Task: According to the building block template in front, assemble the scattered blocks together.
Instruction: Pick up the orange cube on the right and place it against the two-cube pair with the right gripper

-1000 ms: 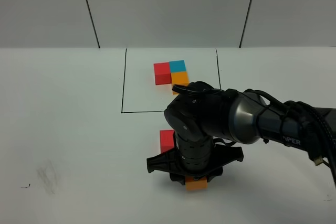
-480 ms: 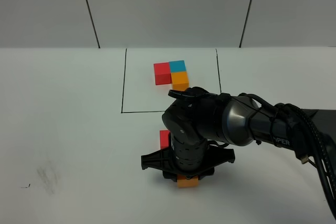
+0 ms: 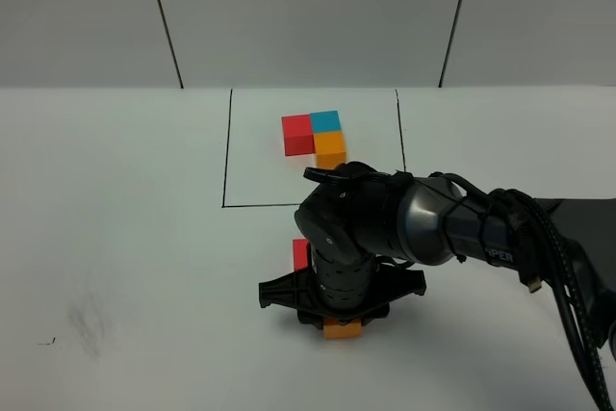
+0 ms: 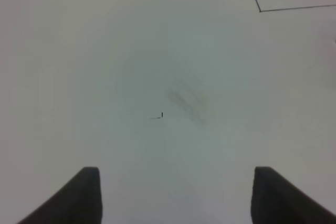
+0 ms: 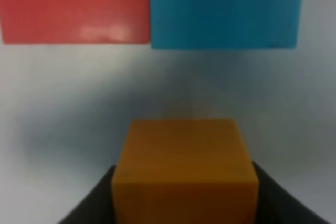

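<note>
Two arms: right gripper reaches across the middle, pointing down, clamped on orange cube. Red cube and blue cube touch side by side just beyond it. Template sits farther back in black outline. Left gripper spread, holding nothing, over bare table.

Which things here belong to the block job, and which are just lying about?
Job:
- template
- red block
- blue block
- orange block, in the shut right gripper

Lying about:
- grey smudge
- small black mark
</note>
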